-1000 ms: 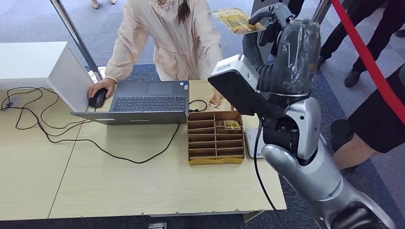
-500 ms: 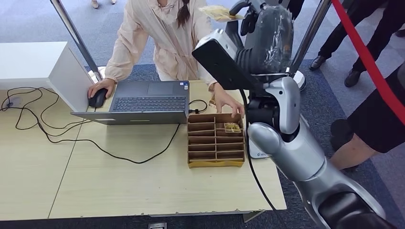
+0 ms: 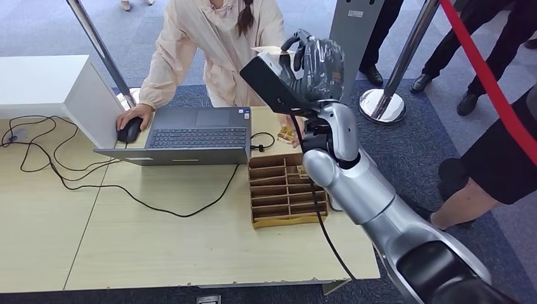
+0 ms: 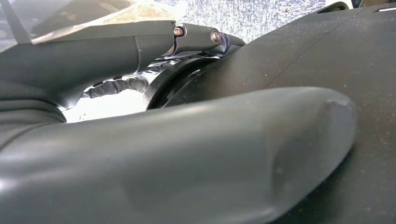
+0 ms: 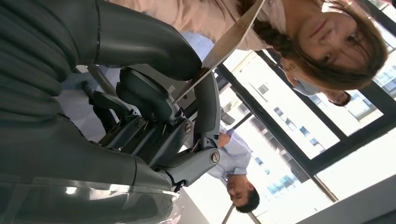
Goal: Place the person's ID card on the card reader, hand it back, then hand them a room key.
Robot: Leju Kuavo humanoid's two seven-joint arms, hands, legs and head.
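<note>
Right hand (image 3: 304, 54) top centre, fingers clamped on card (image 5: 224, 44), raised toward person (image 3: 218, 50) for handover; left hand's fingers: can't tell.

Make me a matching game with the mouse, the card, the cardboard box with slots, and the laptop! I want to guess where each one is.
Things:
1. mouse
2. card
3. cardboard box with slots
4. laptop

Places:
A. open on the table, in front of the person
B. under the person's hand
C. pinched in the robot's right hand, up in the air
D. on the table, beside the laptop, by the robot's right arm

Pairs: 1-B, 2-C, 3-D, 4-A
</note>
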